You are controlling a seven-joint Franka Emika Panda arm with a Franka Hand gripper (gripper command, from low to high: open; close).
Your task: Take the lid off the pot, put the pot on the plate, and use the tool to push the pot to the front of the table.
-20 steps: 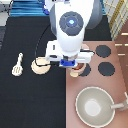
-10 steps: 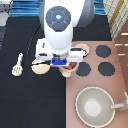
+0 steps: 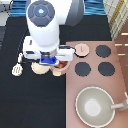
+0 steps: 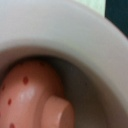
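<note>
My gripper [image 3: 49, 60] hangs high over the boundary between the black table [image 3: 20, 100] and the stove panel, holding the pot [image 3: 59, 67], which shows only as a tan rim with reddish contents peeking out at the exterior view's right of the hand. The wrist view is filled by the pot's [image 4: 75, 35] inner wall and its red dotted contents [image 4: 30, 95], very close. The tan plate [image 3: 38, 68] lies just left of the pot, partly hidden under the hand. The lid [image 3: 81, 48] rests on the stove panel's top-left burner spot. The cream tool [image 3: 18, 68] lies left of the plate.
The brownish-pink stove panel [image 3: 92, 80] carries three visible black burners [image 3: 103, 50]. A large grey pan [image 3: 94, 106] with a handle sits at the exterior view's bottom right. The arm's white body covers the top centre.
The hand has shifted toward the exterior view's left, from over the stove panel's edge toward the plate. The lid, tool and pan have stayed put.
</note>
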